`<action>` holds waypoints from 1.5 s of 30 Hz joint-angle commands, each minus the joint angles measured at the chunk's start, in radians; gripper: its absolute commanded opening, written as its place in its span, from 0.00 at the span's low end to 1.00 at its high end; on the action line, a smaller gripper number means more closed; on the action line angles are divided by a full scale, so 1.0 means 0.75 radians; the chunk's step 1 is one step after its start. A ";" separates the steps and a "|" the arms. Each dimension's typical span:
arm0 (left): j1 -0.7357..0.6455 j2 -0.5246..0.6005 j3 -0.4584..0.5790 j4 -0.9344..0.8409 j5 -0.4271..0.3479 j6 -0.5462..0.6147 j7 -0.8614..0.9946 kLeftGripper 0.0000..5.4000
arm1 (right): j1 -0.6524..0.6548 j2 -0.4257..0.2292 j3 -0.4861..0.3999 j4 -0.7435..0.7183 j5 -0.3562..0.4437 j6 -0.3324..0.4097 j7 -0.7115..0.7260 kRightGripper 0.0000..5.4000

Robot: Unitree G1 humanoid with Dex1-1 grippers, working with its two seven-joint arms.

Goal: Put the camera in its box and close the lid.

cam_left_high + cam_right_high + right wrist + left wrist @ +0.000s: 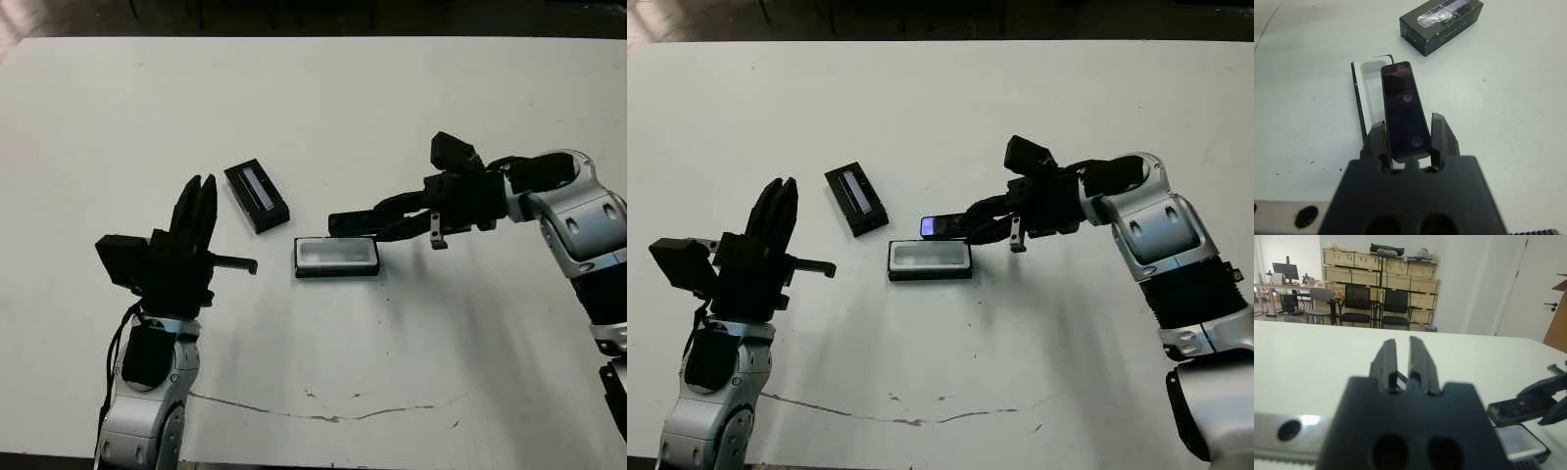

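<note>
The camera (1404, 108), a slim black bar with a small blue-lit screen at its free end, is clamped at one end between the two black fingers of the robot's right hand (1408, 142) and held just above the box (336, 257), reaching out over its far long rim. The box, a shallow black tray with a white lining, lies open near the middle of the white surface (323, 117), its long sides running parallel to the near edge. The camera hangs lengthwise along the box, a little toward the far side rather than squarely over the hollow; whether it touches the rim cannot be told. The lid (257, 196), a flat black slab with a pale grey strip down its middle, rests flat on the surface just beside the box, toward the far left corner, turned at an angle to it and not touching it. The left hand (201, 201) is raised over the left part of the surface, closer to the near edge, its fingers pointing away toward the far edge, almost together with a narrow gap between them, and grasping nothing. A thin dark crack-like line runs across the surface close to the near edge.
</note>
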 commanded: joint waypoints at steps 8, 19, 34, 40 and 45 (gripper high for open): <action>0.036 -0.002 -0.013 0.010 0.013 0.005 0.005 0.00 | 0.006 0.037 0.051 -0.004 -0.035 -0.007 0.012 0.03; 0.056 -0.005 -0.012 -0.001 0.006 0.006 0.012 0.00 | 0.003 0.064 0.075 0.027 -0.074 -0.070 0.014 0.03; 0.051 -0.004 -0.012 0.010 0.007 -0.003 0.010 0.00 | 0.011 0.085 0.101 -0.012 -0.101 -0.043 -0.004 0.03; 0.056 -0.003 -0.013 0.010 0.009 -0.017 0.008 0.00 | 0.027 0.085 0.107 -0.060 -0.117 -0.029 -0.026 0.03; 0.063 -0.005 -0.013 0.000 0.007 -0.008 0.013 0.00 | 0.027 0.078 0.124 -0.093 -0.156 -0.016 -0.053 0.03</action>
